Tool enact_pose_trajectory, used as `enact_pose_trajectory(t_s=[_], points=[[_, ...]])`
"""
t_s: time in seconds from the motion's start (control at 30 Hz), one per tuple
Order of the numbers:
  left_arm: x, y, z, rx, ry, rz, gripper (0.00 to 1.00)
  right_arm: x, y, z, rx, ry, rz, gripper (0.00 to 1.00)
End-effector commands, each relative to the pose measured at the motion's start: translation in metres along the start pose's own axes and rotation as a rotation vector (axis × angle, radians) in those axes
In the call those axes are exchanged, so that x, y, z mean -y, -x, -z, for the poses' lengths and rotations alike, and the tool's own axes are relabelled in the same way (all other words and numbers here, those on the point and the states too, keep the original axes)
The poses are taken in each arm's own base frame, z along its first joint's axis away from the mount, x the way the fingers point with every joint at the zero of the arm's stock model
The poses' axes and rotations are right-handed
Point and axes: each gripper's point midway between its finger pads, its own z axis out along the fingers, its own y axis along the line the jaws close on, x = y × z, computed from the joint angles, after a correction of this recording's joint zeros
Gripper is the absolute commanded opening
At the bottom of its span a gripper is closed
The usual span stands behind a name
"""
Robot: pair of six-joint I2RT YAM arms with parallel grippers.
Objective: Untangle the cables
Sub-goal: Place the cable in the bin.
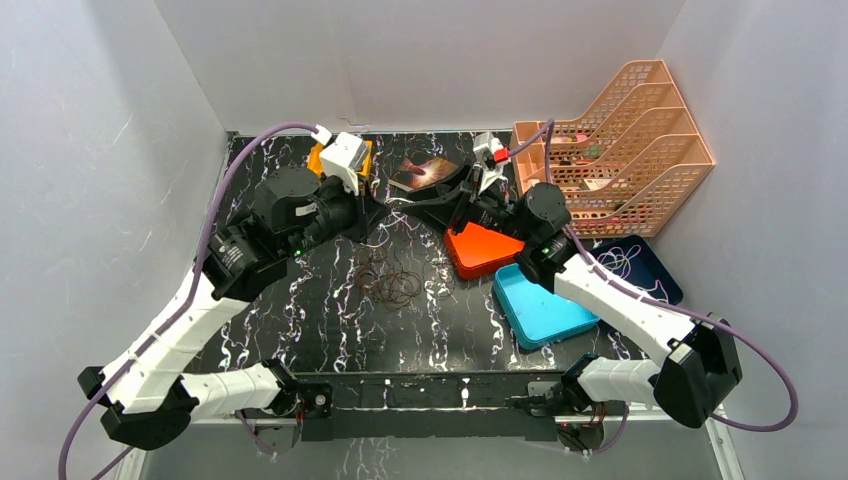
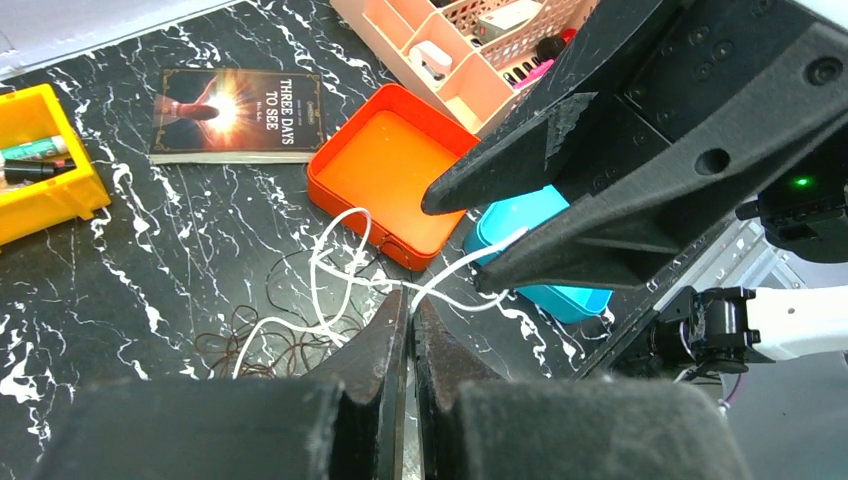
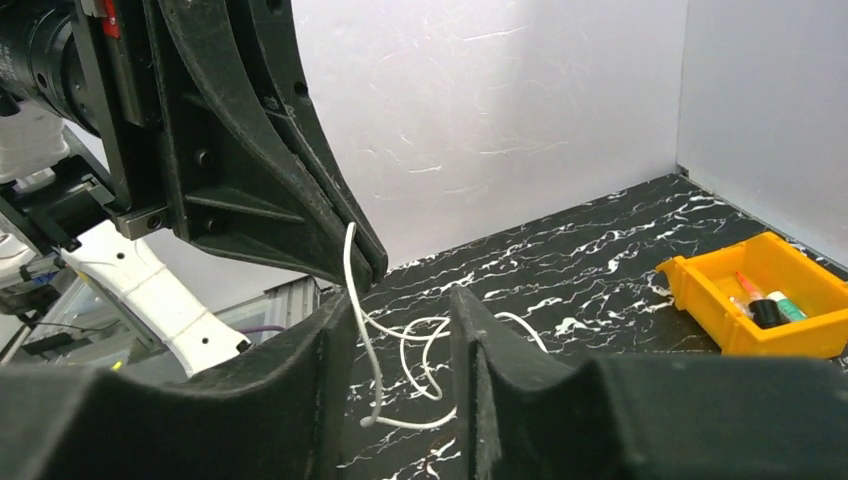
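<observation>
The loose loops of thin dark brown cable [image 1: 393,285] lie in the middle of the black marbled table [image 1: 330,330]. The thin whitish cable [image 2: 335,270] crosses them and goes up to the left gripper [image 2: 410,305], whose tips pinch it. The right gripper [image 3: 400,300] is just beside, one finger on each side of that cable. Right of the loops sits the square orange tray [image 1: 480,248]. The blue plastic tray [image 1: 540,305] is just in front of it. Behind the loops lies the paperback book [image 1: 425,172], with the yellow plastic bin [image 1: 318,158] to its left. The peach mesh rack [image 1: 640,150] stands at the back right.
</observation>
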Motion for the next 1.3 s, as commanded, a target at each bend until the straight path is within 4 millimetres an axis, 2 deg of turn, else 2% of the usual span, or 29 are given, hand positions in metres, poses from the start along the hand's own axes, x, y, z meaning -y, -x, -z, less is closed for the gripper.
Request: enact_pose_trajectory(t_s=[0.0, 0.2, 0.27, 0.4, 0.47, 0.6, 0.77, 0.87, 0.97, 1.0, 1.1, 1.27], points=[[0.010, -0.001, -0.002, -0.003, -0.056, -0.011, 0.00, -0.010, 0.036, -0.002, 0.074, -0.002, 0.073, 0.41], [0.014, -0.004, -0.004, -0.013, -0.080, -0.014, 0.00, 0.006, 0.039, 0.006, 0.036, -0.132, 0.092, 0.18], [0.013, -0.004, -0.004, -0.014, -0.075, -0.018, 0.00, 0.014, 0.044, 0.012, 0.021, -0.204, 0.118, 0.14], [0.008, -0.008, -0.005, -0.028, -0.050, -0.022, 0.00, 0.029, 0.069, 0.028, 0.032, -0.359, 0.215, 0.05], [0.004, -0.013, -0.007, -0.046, -0.032, -0.028, 0.00, 0.026, 0.086, 0.033, 0.036, -0.389, 0.260, 0.00], [-0.005, -0.020, -0.013, -0.081, 0.016, -0.042, 0.00, 0.015, 0.112, 0.036, 0.012, -0.402, 0.294, 0.00], [-0.009, -0.029, -0.023, -0.114, 0.038, -0.046, 0.02, 0.002, 0.130, 0.044, 0.040, -0.407, 0.289, 0.00], [-0.006, -0.031, -0.026, -0.119, 0.022, -0.045, 0.19, -0.001, 0.133, 0.046, 0.053, -0.411, 0.270, 0.00], [-0.002, -0.030, -0.028, -0.109, 0.001, -0.041, 0.43, 0.005, 0.134, 0.048, 0.050, -0.447, 0.249, 0.00], [-0.002, -0.030, -0.028, -0.105, -0.004, -0.039, 0.47, 0.007, 0.134, 0.049, 0.050, -0.463, 0.243, 0.00], [-0.001, -0.031, -0.026, -0.083, -0.012, -0.031, 0.58, 0.011, 0.134, 0.050, 0.056, -0.492, 0.223, 0.00], [-0.001, -0.037, -0.029, -0.041, -0.017, 0.011, 0.66, 0.007, 0.137, 0.050, 0.069, -0.476, 0.209, 0.00]])
